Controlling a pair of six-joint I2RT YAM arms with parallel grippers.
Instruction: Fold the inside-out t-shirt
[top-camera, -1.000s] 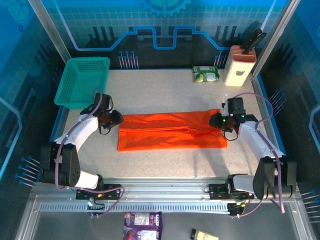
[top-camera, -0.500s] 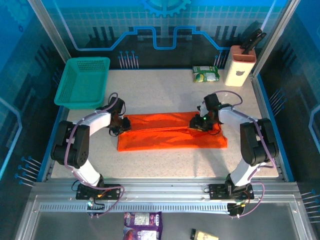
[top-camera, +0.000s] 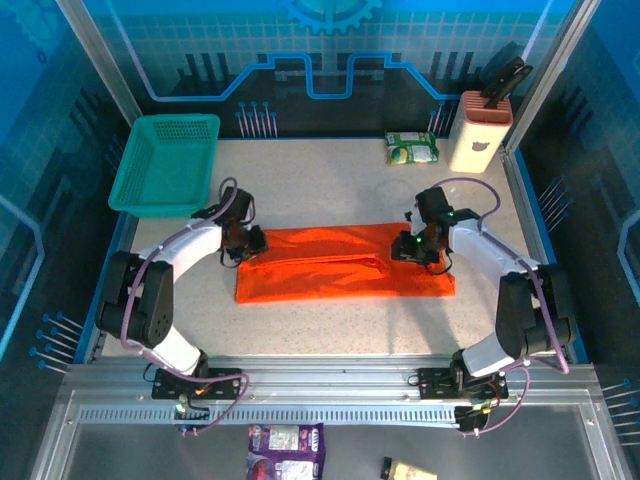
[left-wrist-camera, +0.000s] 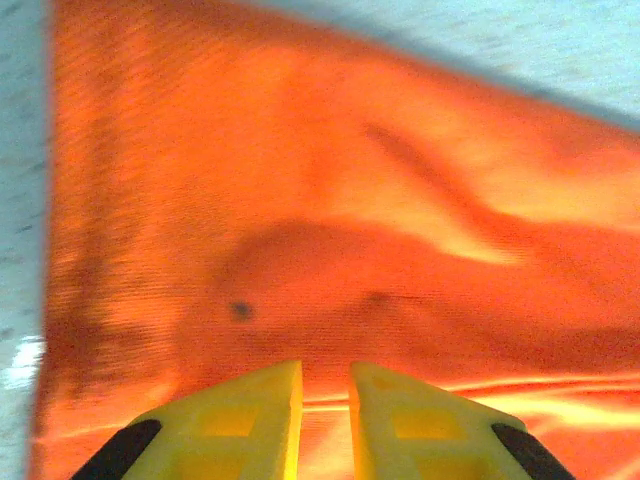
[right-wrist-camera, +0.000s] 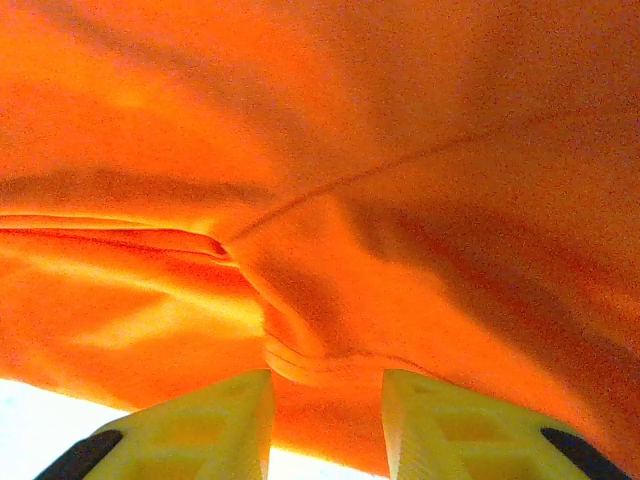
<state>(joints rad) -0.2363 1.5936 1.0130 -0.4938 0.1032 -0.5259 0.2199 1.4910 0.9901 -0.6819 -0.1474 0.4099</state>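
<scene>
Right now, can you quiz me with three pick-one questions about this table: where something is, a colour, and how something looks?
1. Where is the teal plastic mesh basket? A far left corner; B far right corner; C near edge.
2. What colour is the soft cloth t-shirt? A blue; B orange; C white.
3. How does the t-shirt lie? A crumpled ball; B long flat folded strip; C hanging up.
Answers: A, it sits at the far left; B, it's bright orange; B, it lies flat as a long rectangle.

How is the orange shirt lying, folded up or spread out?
Folded. The t-shirt lies flat on the table as a long narrow strip, with no sleeves sticking out and a layer edge running along it.
</scene>
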